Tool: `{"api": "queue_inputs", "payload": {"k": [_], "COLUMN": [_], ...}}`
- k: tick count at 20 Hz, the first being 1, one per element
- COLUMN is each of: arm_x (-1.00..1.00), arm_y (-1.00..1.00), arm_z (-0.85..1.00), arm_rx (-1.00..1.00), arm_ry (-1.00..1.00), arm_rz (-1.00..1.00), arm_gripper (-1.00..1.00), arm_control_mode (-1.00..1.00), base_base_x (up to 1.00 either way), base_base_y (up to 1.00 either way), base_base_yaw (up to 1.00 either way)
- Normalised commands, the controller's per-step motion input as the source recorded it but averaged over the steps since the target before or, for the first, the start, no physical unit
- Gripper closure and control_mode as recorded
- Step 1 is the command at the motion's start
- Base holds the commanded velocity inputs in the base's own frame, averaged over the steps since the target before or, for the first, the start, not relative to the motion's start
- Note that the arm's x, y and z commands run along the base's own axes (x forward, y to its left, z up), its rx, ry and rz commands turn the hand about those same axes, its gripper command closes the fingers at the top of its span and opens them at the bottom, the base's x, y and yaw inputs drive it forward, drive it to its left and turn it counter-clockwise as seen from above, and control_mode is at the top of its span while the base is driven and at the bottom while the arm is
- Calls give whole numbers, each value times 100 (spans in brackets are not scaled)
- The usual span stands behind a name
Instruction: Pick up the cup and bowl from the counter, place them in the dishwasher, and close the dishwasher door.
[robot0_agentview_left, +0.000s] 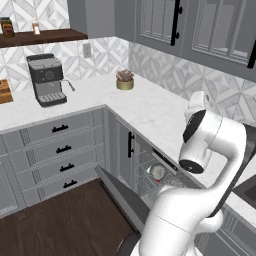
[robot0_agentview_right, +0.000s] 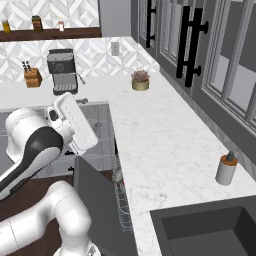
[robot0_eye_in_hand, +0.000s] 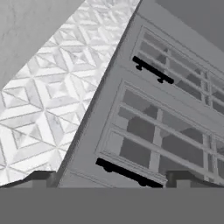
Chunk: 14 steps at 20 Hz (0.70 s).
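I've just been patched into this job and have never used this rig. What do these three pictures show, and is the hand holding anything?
The white machine is a robot arm on a driving base. Two pictures come from cameras on the base, behind the arm to its left and right. The third looks along the hand, which is aimed up at the wall cabinets.

The gripper is open and holds nothing.

On the counter stand a coffee machine, a plant pot, a knife block and a soap dispenser, with a sink set in.

The dishwasher door is partly open. Something round sits in the rack; I cannot tell what.
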Motion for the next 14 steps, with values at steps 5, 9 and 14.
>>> {"api": "queue_inputs", "payload": {"k": [5,9,14], "arm_x": [-18,-58,0], "arm_y": [54,93,72], "arm_z": [33,-16,-15], "arm_rx": [-80,50,98], "arm_ry": [21,-7,9], "arm_rz": [0,2,23], "arm_gripper": [-100,-100,-100], "arm_control_mode": [-100,-100,-100], "base_base_x": [0,0,0], "base_base_y": [0,0,0], "base_base_yaw": [0,0,0]}}
